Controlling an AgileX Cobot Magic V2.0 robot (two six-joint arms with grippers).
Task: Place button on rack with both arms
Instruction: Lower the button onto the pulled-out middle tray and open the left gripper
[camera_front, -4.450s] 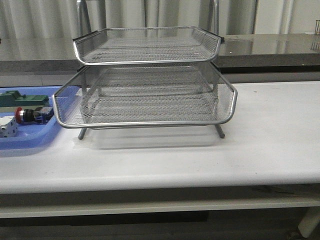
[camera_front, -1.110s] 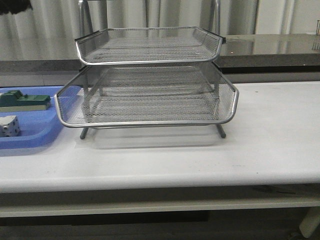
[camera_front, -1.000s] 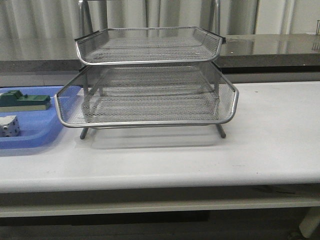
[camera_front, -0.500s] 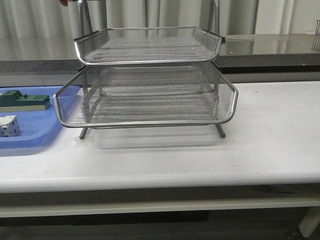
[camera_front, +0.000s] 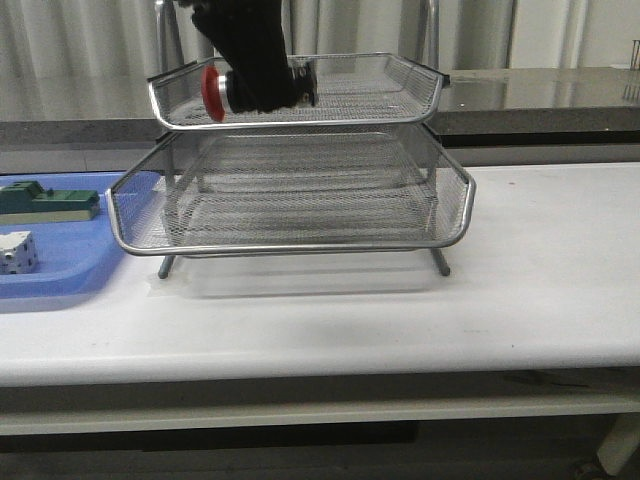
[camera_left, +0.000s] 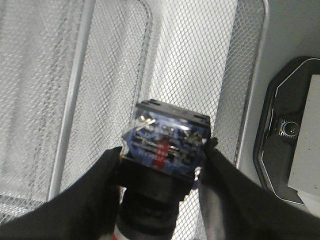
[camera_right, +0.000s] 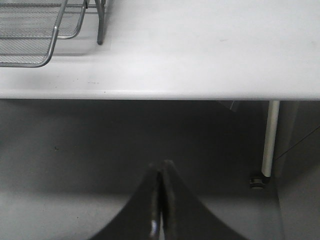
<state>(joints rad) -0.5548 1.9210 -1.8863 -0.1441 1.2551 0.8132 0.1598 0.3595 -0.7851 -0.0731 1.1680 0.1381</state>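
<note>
You've got the rack (camera_front: 300, 180) in the middle of the white table (camera_front: 540, 260), and both mesh tiers you can see look bare inside. Off to the left, the blue tray (camera_front: 60, 275) holds a green block (camera_front: 45, 202) and a white cube (camera_front: 15, 252), and the frame edge cuts off part of that tray.

The button (camera_front: 250, 88) is up at the rack's top tier, over its front-left corner, clamped sideways in your left gripper (camera_front: 262, 85) with the red head pointing left. In the left wrist view, the fingers (camera_left: 100, 175) pinch the black body just below the button's (camera_left: 165, 145) blue rear block, with mesh underneath. It's probably still clear of the tier, but the gripper hides the gap, so I can't swear to it.

Your right gripper (camera_right: 160, 200) has its fingers pressed together on nothing, hanging out past the table's front edge over the floor.
</note>
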